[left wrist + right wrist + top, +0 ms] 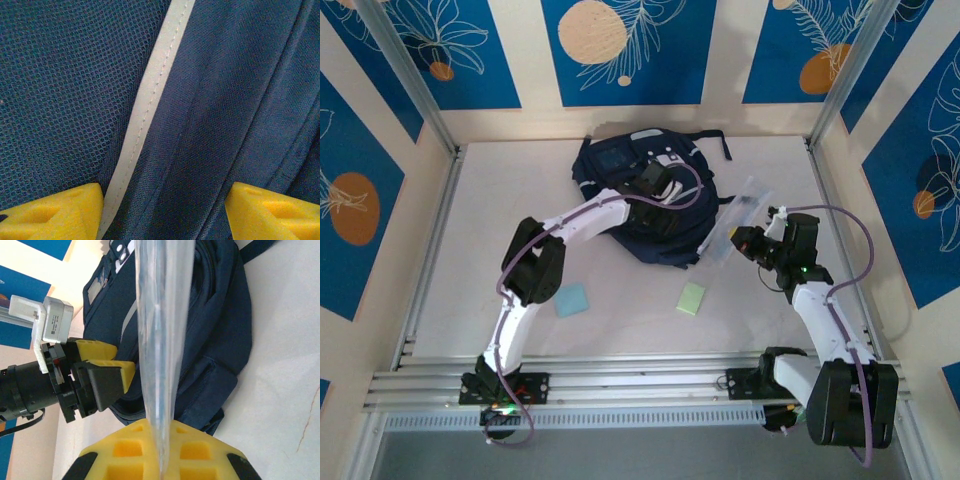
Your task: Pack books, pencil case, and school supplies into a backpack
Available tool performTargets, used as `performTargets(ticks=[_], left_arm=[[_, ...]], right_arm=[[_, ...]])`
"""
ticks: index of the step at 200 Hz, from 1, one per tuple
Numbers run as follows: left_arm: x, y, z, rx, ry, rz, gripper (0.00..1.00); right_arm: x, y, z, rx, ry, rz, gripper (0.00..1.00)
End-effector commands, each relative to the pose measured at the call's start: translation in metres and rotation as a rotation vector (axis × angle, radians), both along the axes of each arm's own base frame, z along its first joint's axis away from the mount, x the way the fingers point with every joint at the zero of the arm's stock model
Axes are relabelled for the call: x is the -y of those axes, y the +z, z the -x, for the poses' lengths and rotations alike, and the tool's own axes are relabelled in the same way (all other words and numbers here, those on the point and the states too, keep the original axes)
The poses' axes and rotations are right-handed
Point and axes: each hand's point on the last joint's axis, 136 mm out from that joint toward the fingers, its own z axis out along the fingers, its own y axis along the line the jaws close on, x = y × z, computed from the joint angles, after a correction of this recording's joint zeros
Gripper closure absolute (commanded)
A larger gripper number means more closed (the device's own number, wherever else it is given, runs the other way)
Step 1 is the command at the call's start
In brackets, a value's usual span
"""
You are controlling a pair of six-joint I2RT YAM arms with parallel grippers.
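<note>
Yellow, foam-like pads of the right gripper (160, 442) are pressed together on the lower edge of the clear plastic piece (159, 340). This is a thin, glossy, transparent sheet, seen edge-on and rising from the pinch. The overhead view shows the sheet lifted and tilted just beside the right flank of the backpack (600, 180).

Left gripper (162, 212): jaws spread wide, nothing held. Its two yellow wedge-shaped tips sit close against the top of the backpack; actual contact cannot be confirmed. Between the tips lie a fine honeycomb mesh panel (60, 75), a stitched pale stripe (150, 95) and smooth woven navy cloth with raised seams.

The backpack is soft and slumped, lying mid-table toward the far wall, with a dark strap trailing behind.

Light blue pad (571, 300): square, flat on the white table (500, 200), beside the left arm's elbow and apart from the backpack. Pale green pad (691, 298): smaller, flat, between the two arms, near the backpack's front edge but not touching.

Open surface lies left of the backpack and along the front. Metal rails (640, 375) bound the near edge.
</note>
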Motion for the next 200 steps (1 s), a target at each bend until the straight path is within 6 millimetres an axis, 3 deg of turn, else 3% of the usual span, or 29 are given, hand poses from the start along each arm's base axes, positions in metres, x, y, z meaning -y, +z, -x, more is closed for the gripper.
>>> performTargets(ticks=[1, 33, 71, 80, 93, 102, 105, 127, 159, 200], left_arm=[[-0.005, -0.023, 0.019, -0.044, -0.051, -0.103, 0.33], [-0.004, -0.03, 0.032, -0.051, -0.088, -0.143, 0.3], [-0.007, -0.038, 0.02, -0.024, -0.081, -0.185, 0.35], [-0.008, -0.04, 0.014, -0.015, -0.073, -0.187, 0.45], [-0.008, -0.039, 0.008, -0.011, -0.068, -0.187, 0.77], [-0.006, -0.036, 0.006, -0.017, -0.069, -0.17, 0.94], [-0.005, -0.034, 0.006, -0.019, -0.071, -0.162, 1.0], [0.008, -0.013, 0.015, -0.039, -0.108, -0.067, 1.0], [0.024, 0.038, 0.032, -0.112, -0.114, 0.148, 1.0], [0.026, 0.095, 0.027, -0.212, -0.048, 0.452, 1.0]], right_arm=[[-0.001, 0.002, 0.006, 0.004, 0.009, -0.018, 1.0], [-0.001, 0.002, 0.005, 0.004, 0.006, -0.027, 1.0], [-0.001, 0.0, 0.005, -0.003, 0.006, -0.035, 1.0], [-0.001, 0.001, 0.006, -0.002, 0.005, -0.036, 1.0], [-0.001, 0.002, 0.006, 0.001, 0.005, -0.036, 1.0], [-0.001, 0.002, 0.006, 0.0, 0.003, -0.034, 1.0], [0.0, 0.002, 0.007, 0.0, 0.002, -0.032, 1.0], [0.004, 0.003, 0.008, -0.002, -0.018, -0.018, 1.0], [0.017, 0.007, 0.008, -0.002, -0.078, 0.008, 1.0], [0.021, 0.019, 0.006, 0.013, -0.095, -0.011, 1.0]])
